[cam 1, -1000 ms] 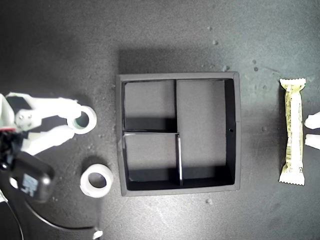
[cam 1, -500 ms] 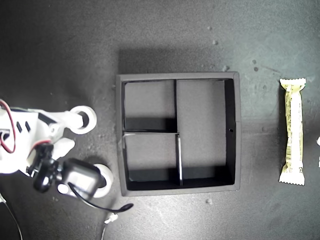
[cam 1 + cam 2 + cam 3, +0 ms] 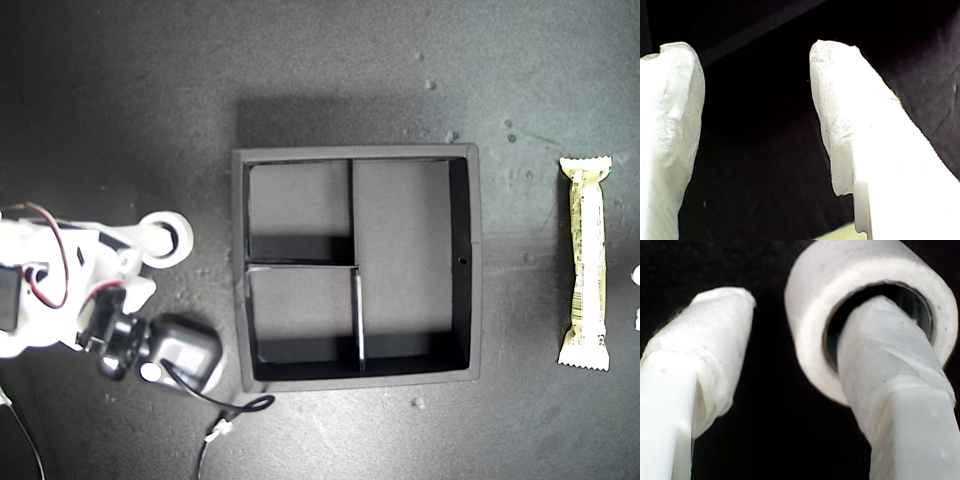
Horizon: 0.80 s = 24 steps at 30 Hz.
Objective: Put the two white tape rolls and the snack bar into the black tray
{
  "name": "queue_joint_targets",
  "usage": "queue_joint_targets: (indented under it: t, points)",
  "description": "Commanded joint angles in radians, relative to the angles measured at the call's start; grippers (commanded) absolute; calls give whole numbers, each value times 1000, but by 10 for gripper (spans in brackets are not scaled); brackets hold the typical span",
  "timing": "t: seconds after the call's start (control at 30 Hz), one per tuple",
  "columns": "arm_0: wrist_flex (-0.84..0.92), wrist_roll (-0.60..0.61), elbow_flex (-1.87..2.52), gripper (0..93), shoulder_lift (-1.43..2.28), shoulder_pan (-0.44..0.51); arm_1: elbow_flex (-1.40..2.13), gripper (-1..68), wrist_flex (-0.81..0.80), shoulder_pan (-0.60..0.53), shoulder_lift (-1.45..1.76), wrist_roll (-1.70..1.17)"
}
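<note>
Your second gripper [image 3: 790,350] stands with jaws apart, one finger [image 3: 880,355] threaded through the hole of a white tape roll [image 3: 865,290], the other outside its wall, gap unclosed; not yet a grip; black tray [image 3: 475,262] lies beyond the fingertips; other roll hidden under this arm. First gripper [image 3: 755,115] wide, empty; snack bar [image 3: 586,262] nearest it, exact offset unclear.

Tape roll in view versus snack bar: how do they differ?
The tape roll is a small white ring; the snack bar is long and narrow. My second gripper has one of its jaws through the roll's hole; nothing touches the bar. In the exterior view the roll lies left of the black tray, the bar right. Both are outside it.
</note>
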Motion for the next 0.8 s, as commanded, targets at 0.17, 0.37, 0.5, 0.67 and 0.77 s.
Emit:
queue_joint_targets:
  t: [0.17,0.37,0.5,0.67,0.77]
  points:
    - [-55,26,-64,119,-140,-84,-23,145,-98,0,-6,-235]
    - [-55,-3,-57,62,-143,-103,-175,143,-163,21,-225,-212]
    - [-55,-29,-32,9,-115,-112,-515,162,-23,12,-627,-255]
    - [-61,-31,2,0,-54,-112,-767,195,278,-52,-917,-382]
    - [-72,-21,17,0,-17,-107,-736,202,328,-126,-933,-457]
